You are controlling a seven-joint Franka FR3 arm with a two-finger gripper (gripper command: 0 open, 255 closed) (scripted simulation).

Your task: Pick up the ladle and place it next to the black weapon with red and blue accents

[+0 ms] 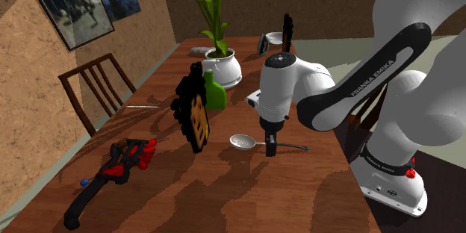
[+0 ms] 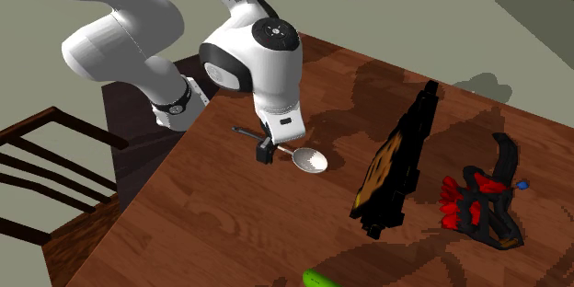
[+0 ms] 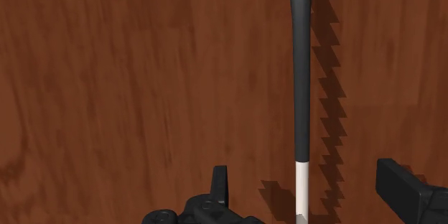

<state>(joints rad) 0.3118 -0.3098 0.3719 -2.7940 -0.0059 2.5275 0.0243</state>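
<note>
A ladle (image 1: pixel 241 142) with a pale round bowl and a dark handle lies flat on the brown wooden table (image 1: pixel 246 194). My black gripper (image 1: pixel 271 148) points straight down over its handle, close to the bowl (image 2: pixel 310 159). In the wrist view the fingers (image 3: pixel 220 179) stand apart on either side of the handle (image 3: pixel 301 79) without touching it, so the gripper (image 3: pixel 305 176) is open. The black weapon (image 1: pixel 112 172) with red parts and a small blue tip lies near the table's edge at the shoulder view's left, far from the ladle. It is also seen in the second exterior view (image 2: pixel 483 204).
A tall black and orange object (image 1: pixel 193 112) stands upright between the ladle and the weapon. Behind it are a green bottle (image 1: pixel 214 91) and a white pot with a plant (image 1: pixel 222 67). A wooden chair (image 1: pixel 93 86) stands at the table's far side by the wall.
</note>
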